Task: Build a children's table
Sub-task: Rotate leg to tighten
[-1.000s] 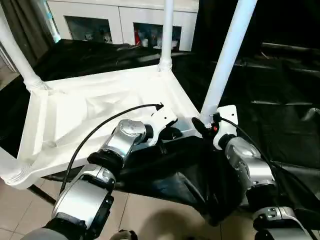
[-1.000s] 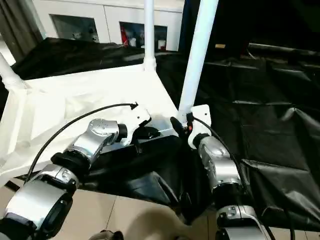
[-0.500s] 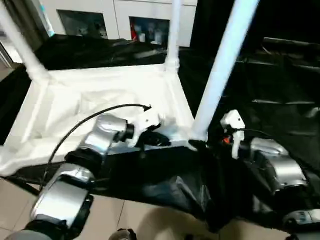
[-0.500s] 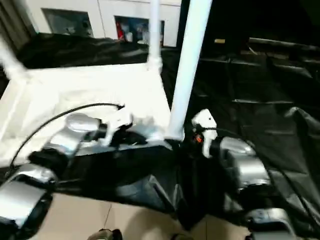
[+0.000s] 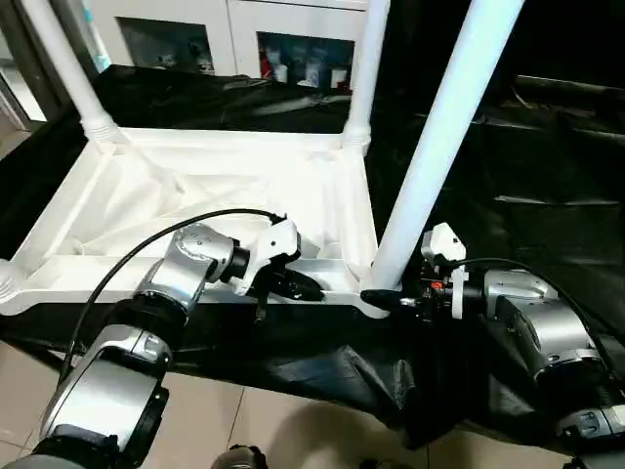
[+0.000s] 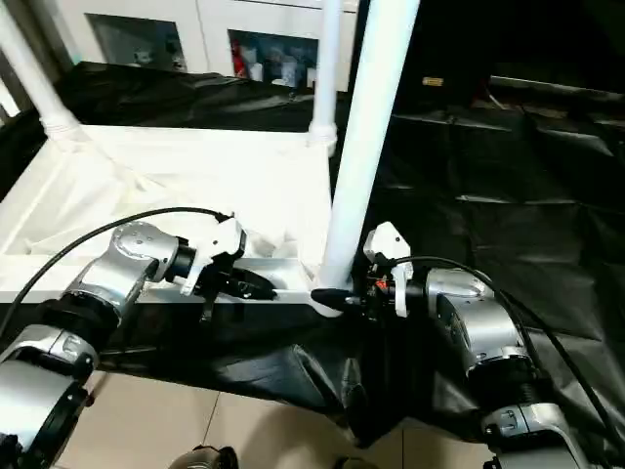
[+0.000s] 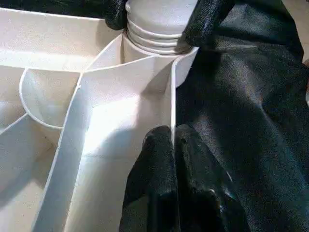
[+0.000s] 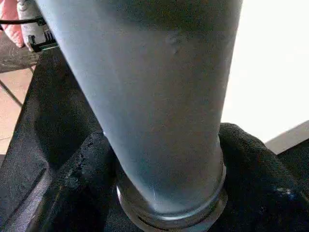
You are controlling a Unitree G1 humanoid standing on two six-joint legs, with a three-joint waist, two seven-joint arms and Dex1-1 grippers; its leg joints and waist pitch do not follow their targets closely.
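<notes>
Our left gripper (image 7: 171,145) pinches the near side wall of the white children's table (image 5: 205,195), which lies upside down on a black sheet (image 5: 547,176). Our right gripper (image 8: 166,193) is spread around the bottom of the nearest leg (image 5: 435,147), one finger on each side. We count two more legs standing up beyond the grippers. Ribs cross the table's underside.

The children's table (image 5: 322,186) is seen all white, a glossy black sheet (image 5: 527,176) spread beneath it, silver forearms (image 5: 186,269) alongside.
</notes>
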